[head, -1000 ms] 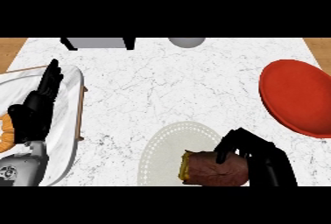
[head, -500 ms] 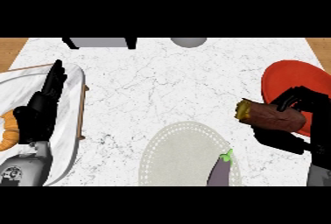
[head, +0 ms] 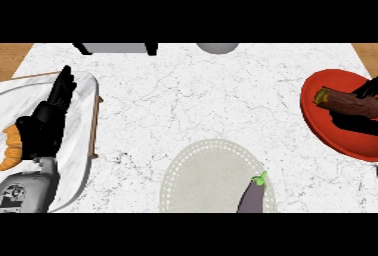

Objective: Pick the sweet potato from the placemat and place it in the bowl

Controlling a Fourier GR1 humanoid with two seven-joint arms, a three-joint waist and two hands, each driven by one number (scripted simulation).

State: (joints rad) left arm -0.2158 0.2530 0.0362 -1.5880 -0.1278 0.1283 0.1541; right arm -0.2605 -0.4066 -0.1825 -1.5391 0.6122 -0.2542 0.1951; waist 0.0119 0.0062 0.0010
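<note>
Listing what we see on our white marbled counter (head: 192,100):
Sweet potato: brown oblong sweet potato (head: 345,101) is held above our red round bowl (head: 332,135) at the right edge.
Right hand: our black right hand (head: 366,91) sits at the sweet potato's far end; its fingers grip it.
Left hand: our black left hand (head: 46,125) rests over the white plate (head: 81,150), fingers straight and pressed together, pointing up.
Placemat: pale oval placemat (head: 207,175) carries a purple eggplant (head: 252,197).
Plate: an orange croissant (head: 10,150) lies on it.
</note>
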